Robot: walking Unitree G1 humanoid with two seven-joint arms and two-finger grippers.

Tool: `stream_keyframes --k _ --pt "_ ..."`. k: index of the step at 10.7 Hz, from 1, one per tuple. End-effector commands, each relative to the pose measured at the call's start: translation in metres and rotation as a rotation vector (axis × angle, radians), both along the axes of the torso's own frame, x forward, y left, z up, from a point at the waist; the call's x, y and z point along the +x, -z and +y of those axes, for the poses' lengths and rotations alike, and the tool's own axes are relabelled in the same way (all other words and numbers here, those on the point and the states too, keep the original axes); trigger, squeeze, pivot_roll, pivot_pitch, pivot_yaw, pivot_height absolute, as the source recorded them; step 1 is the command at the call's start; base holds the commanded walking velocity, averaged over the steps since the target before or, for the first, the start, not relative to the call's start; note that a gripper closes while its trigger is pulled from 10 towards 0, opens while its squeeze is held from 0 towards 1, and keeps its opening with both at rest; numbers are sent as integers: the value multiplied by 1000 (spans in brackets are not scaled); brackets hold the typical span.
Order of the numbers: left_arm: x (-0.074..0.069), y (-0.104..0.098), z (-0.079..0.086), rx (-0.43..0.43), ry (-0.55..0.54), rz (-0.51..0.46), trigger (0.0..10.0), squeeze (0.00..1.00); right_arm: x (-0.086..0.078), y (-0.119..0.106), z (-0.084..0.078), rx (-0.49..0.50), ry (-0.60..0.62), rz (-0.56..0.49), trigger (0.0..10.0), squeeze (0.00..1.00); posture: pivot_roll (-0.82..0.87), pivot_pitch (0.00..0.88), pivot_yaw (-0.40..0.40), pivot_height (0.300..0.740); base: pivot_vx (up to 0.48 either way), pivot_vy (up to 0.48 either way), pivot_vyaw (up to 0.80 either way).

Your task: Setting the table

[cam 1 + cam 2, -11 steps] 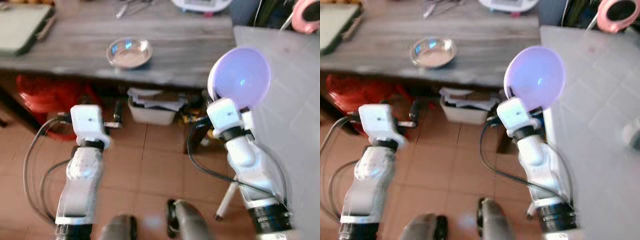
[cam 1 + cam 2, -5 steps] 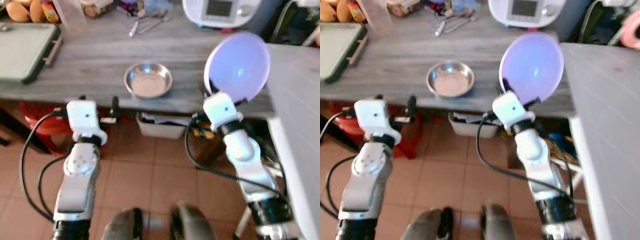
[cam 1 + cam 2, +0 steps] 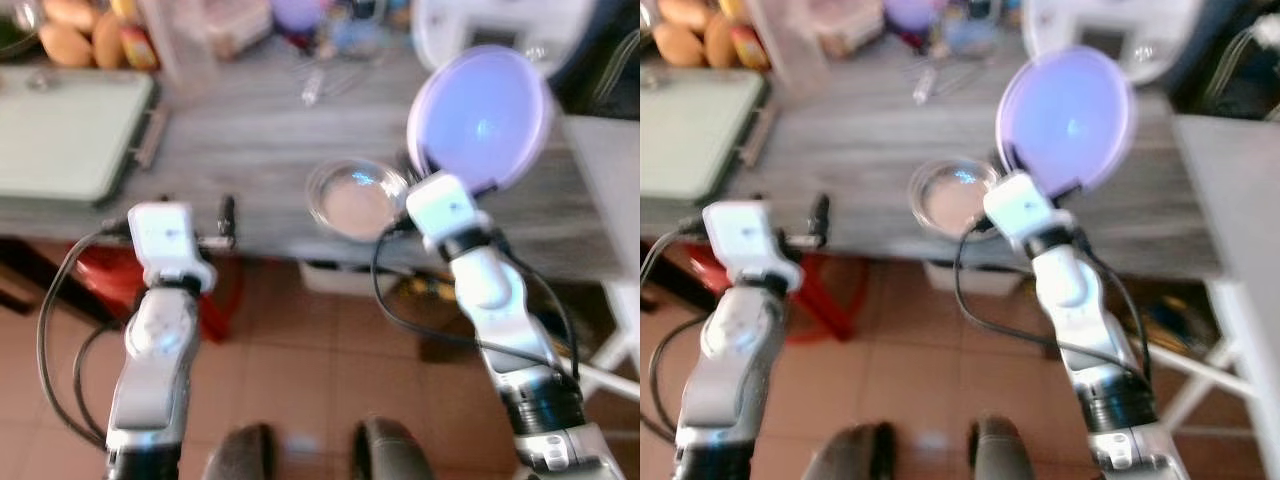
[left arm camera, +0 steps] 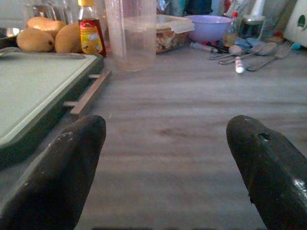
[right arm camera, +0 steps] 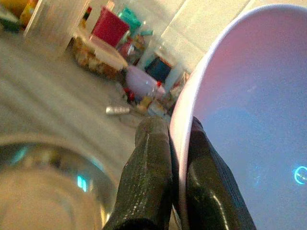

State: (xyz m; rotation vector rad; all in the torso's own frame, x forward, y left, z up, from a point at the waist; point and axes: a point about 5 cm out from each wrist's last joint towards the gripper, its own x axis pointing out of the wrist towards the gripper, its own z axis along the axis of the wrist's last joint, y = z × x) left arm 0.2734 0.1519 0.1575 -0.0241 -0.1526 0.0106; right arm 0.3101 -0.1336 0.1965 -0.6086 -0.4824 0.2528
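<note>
Your right gripper (image 5: 175,158) is raised over the near edge of the desk (image 3: 250,140), its jaws clamped on the rim of a bowl (image 3: 480,118). The bowl is lilac and round, so it has no long axis of its own; it stands on edge, nearly upright, with its hollow face turned back toward you and slightly up. The gripped part of the rim is the lowest part, and the rest rises above the wrist.

Just below and beside the held bowl, a steel bowl (image 3: 357,197) sits on the desk near the front edge, mouth up. In the right wrist view it lies to the left of the fingers (image 5: 148,182).

Your left gripper (image 4: 165,163) is held level at the desk's front edge, jaws wide apart and holding nothing, pointing across the wood grain. Ahead of it to its left lies a green tray (image 4: 33,86); beyond stand a clear cup (image 4: 131,33), a sauce bottle (image 4: 90,29) and mangoes (image 4: 36,39). Farther back are a food box (image 4: 172,31), a lilac bowl (image 4: 214,26) and loose cutlery (image 4: 249,50). A white appliance (image 3: 500,25) stands behind the held bowl.

The head views are blurred.
</note>
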Motion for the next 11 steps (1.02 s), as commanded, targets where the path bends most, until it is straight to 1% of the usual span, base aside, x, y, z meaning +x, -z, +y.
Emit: stream_keyframes --k 1,2,3,4,5,6,7,8,9,10,11 --pt "-1 0 -8 -6 28 2 10000 0 0 2 -10 -10 28 10 10000 0 -23 197 -8 740 0 450 0" --pt "-1 -2 -9 13 33 -12 10000 0 0 2 -10 -14 28 10 10000 0 -23 198 -9 740 0 450 0" --pt "-2 -2 -9 10 33 -14 10000 0 0 3 -10 -15 27 11 10000 0 -25 200 -12 740 0 446 0" --pt "-4 -2 -9 2 27 -15 10000 0 1 3 -10 -16 21 16 10000 0 -25 202 -12 740 0 0 0" --pt "-7 0 -9 17 32 -7 10000 0 3 7 -8 -19 -11 62 10000 0 -25 202 -12 740 0 0 0" --pt "-13 5 -7 29 23 17 10000 0 4 12 -5 11 -84 124 10000 0 -24 205 -11 740 0 0 0" --pt "-21 10 -8 46 41 33 10000 0 3 13 -3 7 -126 132 10000 0 -24 205 -11 740 0 0 0" --pt "-28 14 -2 67 31 46 10000 0 6 13 -1 -15 -163 161 10000 0 -15 214 -10 740 0 0 0" --pt "-28 13 2 67 13 45 10000 0 9 13 0 -15 -172 176 10000 0 -12 214 -10 740 0 0 0" --pt "-26 11 4 67 5 39 10000 0 14 12 0 -19 -174 195 10000 0 -8 214 -11 740 0 0 0" --pt "-25 8 1 68 9 30 10000 0 22 11 -2 -32 -161 230 10000 0 -6 215 -12 740 0 0 0"
